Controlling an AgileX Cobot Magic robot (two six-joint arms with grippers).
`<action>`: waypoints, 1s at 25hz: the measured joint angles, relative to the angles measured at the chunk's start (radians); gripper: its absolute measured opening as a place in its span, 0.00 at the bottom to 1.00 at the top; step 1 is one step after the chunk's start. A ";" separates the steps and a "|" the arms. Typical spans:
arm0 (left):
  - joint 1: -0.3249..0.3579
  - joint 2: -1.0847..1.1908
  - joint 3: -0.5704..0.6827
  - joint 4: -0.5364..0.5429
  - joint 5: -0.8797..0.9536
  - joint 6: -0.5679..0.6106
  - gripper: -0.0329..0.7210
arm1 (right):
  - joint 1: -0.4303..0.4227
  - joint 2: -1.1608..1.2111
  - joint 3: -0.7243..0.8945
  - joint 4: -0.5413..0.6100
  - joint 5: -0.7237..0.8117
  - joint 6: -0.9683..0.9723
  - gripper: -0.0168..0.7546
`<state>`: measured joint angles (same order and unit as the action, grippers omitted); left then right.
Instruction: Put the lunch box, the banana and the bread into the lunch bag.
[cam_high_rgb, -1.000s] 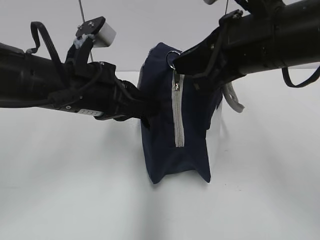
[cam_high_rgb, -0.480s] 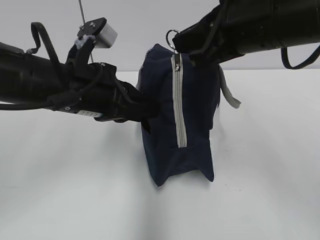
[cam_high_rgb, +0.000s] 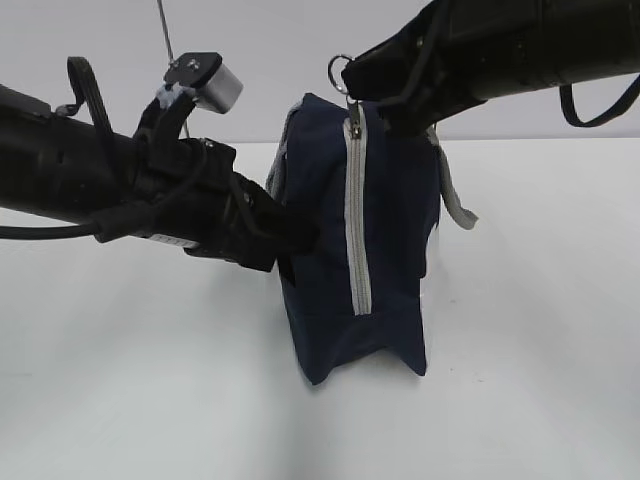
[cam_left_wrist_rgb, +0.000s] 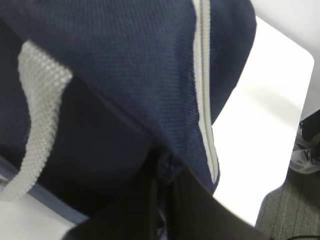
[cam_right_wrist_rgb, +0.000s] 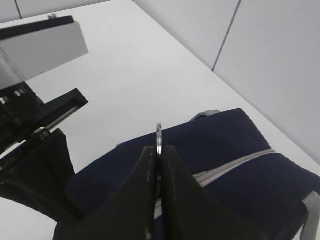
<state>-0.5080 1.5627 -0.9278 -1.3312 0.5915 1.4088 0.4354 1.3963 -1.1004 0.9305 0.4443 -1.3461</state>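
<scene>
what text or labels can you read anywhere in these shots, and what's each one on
No text here can be read.
Left arm: a small pale label strip with marks, too blurred to read.
Lunch bag: plain navy fabric, grey zipper, no print visible.
Ring pull: bare metal, no marking.

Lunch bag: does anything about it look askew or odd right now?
Mildly. The lunch bag hangs in the air, one narrow end down, leaning slightly, its zipper running vertically and closed. The right gripper pinches the ring pull at the top; the left gripper grips the bag's side. No damage shows.
</scene>
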 joint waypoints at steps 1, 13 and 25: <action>0.000 0.000 0.000 0.009 0.004 0.000 0.05 | 0.000 0.007 -0.004 -0.002 0.017 0.000 0.00; 0.000 0.002 0.000 0.097 0.035 -0.011 0.05 | 0.000 0.097 -0.041 -0.040 0.129 -0.006 0.00; 0.000 0.002 0.000 0.147 0.066 -0.046 0.05 | -0.024 0.150 -0.056 -0.034 -0.004 -0.008 0.00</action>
<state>-0.5080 1.5642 -0.9278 -1.1839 0.6573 1.3631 0.4118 1.5463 -1.1566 0.8966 0.4402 -1.3538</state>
